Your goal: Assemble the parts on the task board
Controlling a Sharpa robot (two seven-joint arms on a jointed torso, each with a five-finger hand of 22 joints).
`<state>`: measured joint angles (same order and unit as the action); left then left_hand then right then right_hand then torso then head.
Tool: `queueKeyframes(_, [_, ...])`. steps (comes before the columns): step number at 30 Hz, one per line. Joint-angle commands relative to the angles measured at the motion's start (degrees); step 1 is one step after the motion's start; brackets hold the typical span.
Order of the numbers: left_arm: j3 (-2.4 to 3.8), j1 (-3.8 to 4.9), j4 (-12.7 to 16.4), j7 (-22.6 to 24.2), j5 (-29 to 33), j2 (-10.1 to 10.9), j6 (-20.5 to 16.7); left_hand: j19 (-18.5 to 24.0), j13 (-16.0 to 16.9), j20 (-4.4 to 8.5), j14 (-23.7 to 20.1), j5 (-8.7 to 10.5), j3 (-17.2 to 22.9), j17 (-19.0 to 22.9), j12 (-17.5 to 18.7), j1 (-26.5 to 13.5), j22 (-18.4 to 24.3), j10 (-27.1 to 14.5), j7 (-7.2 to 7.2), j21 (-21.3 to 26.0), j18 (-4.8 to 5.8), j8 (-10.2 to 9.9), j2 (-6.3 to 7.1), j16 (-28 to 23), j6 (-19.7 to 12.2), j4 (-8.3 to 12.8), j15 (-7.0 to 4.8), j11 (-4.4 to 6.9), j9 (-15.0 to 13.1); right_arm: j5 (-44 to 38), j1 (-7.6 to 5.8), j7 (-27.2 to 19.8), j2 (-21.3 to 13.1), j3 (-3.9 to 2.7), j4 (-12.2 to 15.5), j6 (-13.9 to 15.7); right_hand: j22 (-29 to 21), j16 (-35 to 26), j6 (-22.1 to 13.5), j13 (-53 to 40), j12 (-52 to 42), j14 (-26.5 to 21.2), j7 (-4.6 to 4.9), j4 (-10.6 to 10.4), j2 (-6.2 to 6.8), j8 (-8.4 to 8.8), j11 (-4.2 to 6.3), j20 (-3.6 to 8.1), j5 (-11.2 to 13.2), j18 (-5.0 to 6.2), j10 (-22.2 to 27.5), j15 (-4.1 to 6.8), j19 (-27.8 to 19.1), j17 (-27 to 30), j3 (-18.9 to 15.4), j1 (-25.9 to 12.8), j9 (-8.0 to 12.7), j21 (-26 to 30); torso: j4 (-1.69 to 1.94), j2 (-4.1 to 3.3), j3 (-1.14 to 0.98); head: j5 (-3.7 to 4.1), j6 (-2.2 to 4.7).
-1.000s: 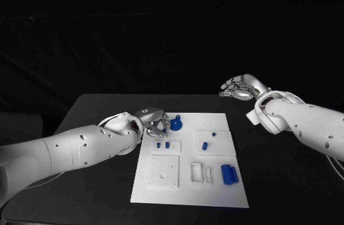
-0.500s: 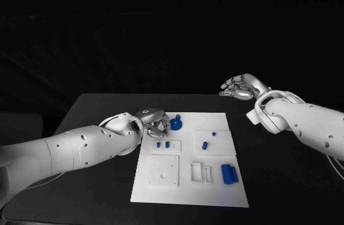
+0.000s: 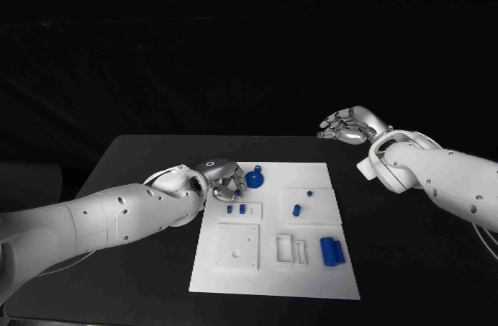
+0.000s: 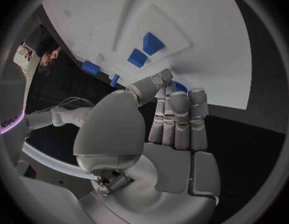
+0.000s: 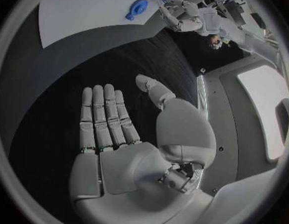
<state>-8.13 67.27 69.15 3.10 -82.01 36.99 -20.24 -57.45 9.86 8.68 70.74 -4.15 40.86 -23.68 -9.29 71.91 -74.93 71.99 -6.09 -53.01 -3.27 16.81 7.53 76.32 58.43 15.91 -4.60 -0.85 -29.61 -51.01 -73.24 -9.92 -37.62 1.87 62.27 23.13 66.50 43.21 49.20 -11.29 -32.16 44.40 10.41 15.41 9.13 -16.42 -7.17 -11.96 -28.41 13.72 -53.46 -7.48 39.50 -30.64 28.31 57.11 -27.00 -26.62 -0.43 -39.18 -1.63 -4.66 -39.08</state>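
Observation:
The white task board lies in the middle of the black table. My left hand hovers at the board's far left corner, fingers curled towards the thumb and close together, holding a small blue piece. Just beside its fingertips lies a round blue part with a loop; a sliver of this blue part peeks out behind the fingers. Two small blue pieces stand in a recessed plate, also seen in the left wrist view. My right hand is raised off the table's far right, open and flat.
A blue peg and a smaller blue peg sit on the right plate. A ribbed blue block lies near the board's right edge. A white square plate and a white slotted piece occupy the near half.
My left hand has crept slightly toward the round blue part. The right hand and the parts on the board have stayed put.

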Motion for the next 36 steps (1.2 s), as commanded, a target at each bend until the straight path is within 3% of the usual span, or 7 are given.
queueKeyframes(1, [-0.02,-0.11,0.0,0.4,0.3,-0.1,0.8,0.1,2.2,1.5,0.3,-0.09,0.0,-0.1,-0.1,-0.1,-0.6,4.3,-0.19,-0.1,-2.01,0.2,-0.6,-0.1,0.1,-0.3,-0.18,-0.82,0.0,-0.1,0.02,-0.6,0.1,-0.02,0.0,-0.7,0.1,0.4,-0.3,0.1,-0.2,-0.5,0.17,-0.1,-0.41,-0.15,-0.07,-0.45,-0.3,0.89,0.0,-0.03,0.1,0.1,-0.2,0.1,0.1,0.3,0.01,-0.01,-0.03,0.07,-0.07])
queueKeyframes(28, [-0.07,-0.41,0.3,0.4,0.3,-0.2,0.9,0.1,2.4,1.55,0.4,-0.09,-0.1,-0.2,-0.1,-0.1,-0.6,4.6,-0.12,-0.1,-1.99,0.3,-0.68,0.0,0.3,-0.2,-0.25,-0.75,0.0,-0.1,0.15,-0.6,0.1,-0.02,-0.1,-0.7,0.1,0.5,-0.2,0.2,-0.3,-0.5,0.16,-0.1,-0.45,-0.17,-0.07,-0.48,-0.3,0.92,0.0,-0.03,0.1,0.2,-0.2,0.1,0.1,0.3,0.01,-0.01,-0.01,0.03,-0.25])
queueKeyframes(36, [-0.3,-0.46,-0.5,-0.4,-3.2,-0.5,0.7,0.1,2.4,1.58,0.4,-0.1,-0.1,-0.2,0.0,-0.1,-0.7,4.6,-0.11,-0.2,-1.99,0.3,-0.54,-0.1,0.3,-0.1,-0.25,-0.75,0.0,-0.1,0.16,-0.6,0.1,-0.02,0.0,-0.8,0.2,0.5,-0.2,0.2,-0.3,-0.5,0.16,-0.1,-0.45,-0.17,-0.07,-0.48,-0.3,0.93,0.0,-0.03,0.1,0.3,-0.2,0.1,0.1,0.4,0.05,0.02,-0.04,0.06,-0.3])
